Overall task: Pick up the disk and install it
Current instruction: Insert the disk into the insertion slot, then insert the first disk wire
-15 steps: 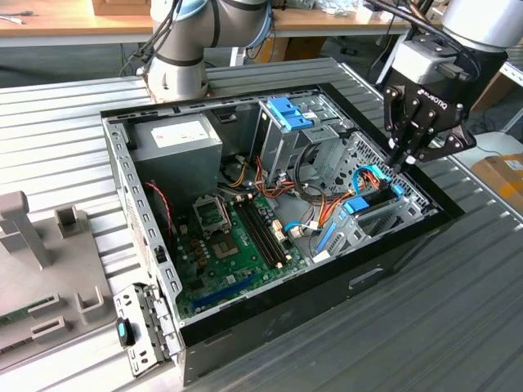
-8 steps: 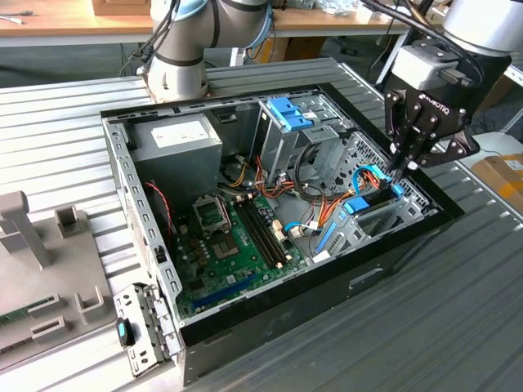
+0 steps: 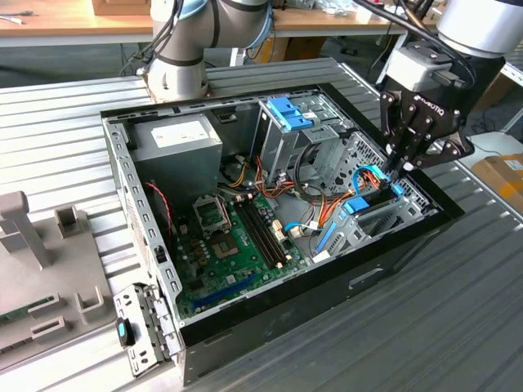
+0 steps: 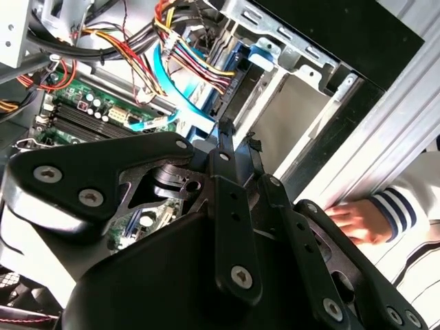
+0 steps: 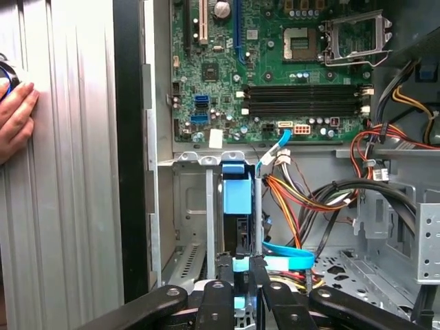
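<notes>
Jaws of the gripper (image 3: pixel 398 167) were narrowly open over one end of the disk (image 3: pixel 364 204), not gripping its flat faces, with a strip of blue between them in the first wrist view (image 5: pixel 239 275).

A ribbed, silvery metal bench (image 3: pixel 458 327) carried a black-rimmed computer case (image 3: pixel 327 286), open on top. Inside lay a green motherboard (image 3: pixel 237 237), and a grey box (image 3: pixel 176 143) with a white sticker sat in the far corner.

The disk (image 5: pixel 237 196) stood on edge in a bare sheet-metal bay (image 5: pixel 189 206) at the case's corner on the exterior view's right, just inside the black wall nearest that camera. Its long axis ran level and parallel to that wall. The end with the bright blue plastic block pointed towards the motherboard, and the other end lay under the gripper. Only its thin upper edge showed, dark between blue trim.

Beside the bay, orange and yellow wires (image 5: pixel 295 199) spread in a loose bundle, and a flat light-blue cable (image 5: pixel 289 260) reached across to the fingers.

A person's hand (image 5: pixel 14 120) rested on the bench outside the case wall.
</notes>
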You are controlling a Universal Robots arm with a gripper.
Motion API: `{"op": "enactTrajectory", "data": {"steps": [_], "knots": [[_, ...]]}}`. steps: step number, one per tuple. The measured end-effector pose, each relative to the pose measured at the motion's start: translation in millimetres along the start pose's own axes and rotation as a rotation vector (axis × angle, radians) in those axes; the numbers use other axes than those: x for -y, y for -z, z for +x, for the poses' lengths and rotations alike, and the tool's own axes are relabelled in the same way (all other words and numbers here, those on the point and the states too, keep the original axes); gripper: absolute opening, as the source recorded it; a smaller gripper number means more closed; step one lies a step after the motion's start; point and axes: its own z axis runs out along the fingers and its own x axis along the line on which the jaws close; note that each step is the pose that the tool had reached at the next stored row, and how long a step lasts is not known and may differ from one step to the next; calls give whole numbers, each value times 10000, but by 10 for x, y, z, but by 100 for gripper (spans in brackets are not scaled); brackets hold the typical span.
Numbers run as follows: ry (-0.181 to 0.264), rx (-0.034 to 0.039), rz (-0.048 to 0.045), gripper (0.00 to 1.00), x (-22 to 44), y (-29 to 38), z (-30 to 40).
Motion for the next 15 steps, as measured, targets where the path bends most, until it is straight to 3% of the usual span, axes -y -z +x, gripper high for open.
{"op": "enactTrajectory", "data": {"steps": [4, 15], "knots": [[-15, -2, -1, 24, 81, -1, -31], [-26, -1, -2, 24, 81, -2, -30]]}}
